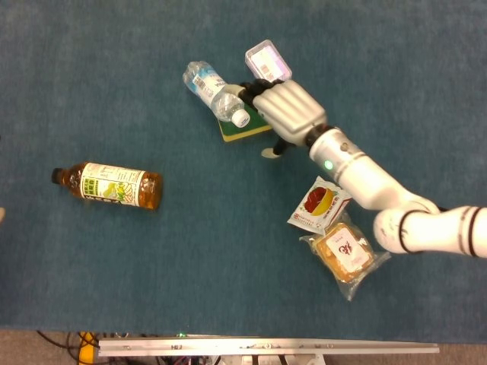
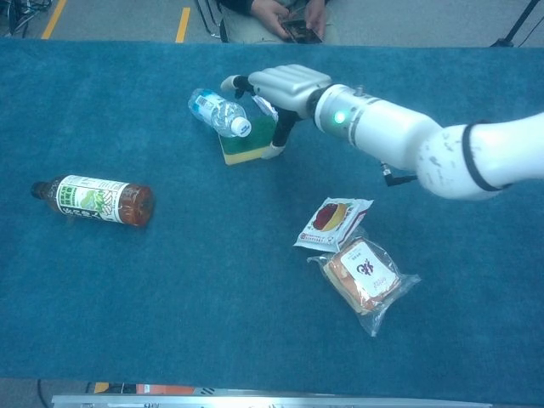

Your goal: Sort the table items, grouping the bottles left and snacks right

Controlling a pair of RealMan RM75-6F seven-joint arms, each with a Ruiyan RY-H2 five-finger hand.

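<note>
Blue cloth surface (image 1: 114,68). Right arm reaches across toward far centre, right hand (image 1: 285,106) palm-down over green sponge (image 1: 240,131), fingers spread, gripping nothing, thumb hanging beside sponge. Clear water bottle (image 1: 213,91) lies on sponge, just left of fingertips. Small clear box (image 1: 268,62) behind hand. Tea bottle (image 1: 110,185) lies far left. Two snack packs, red one (image 1: 319,204) and bread one (image 1: 345,252), lie right, touching. Left hand out of view.
</note>
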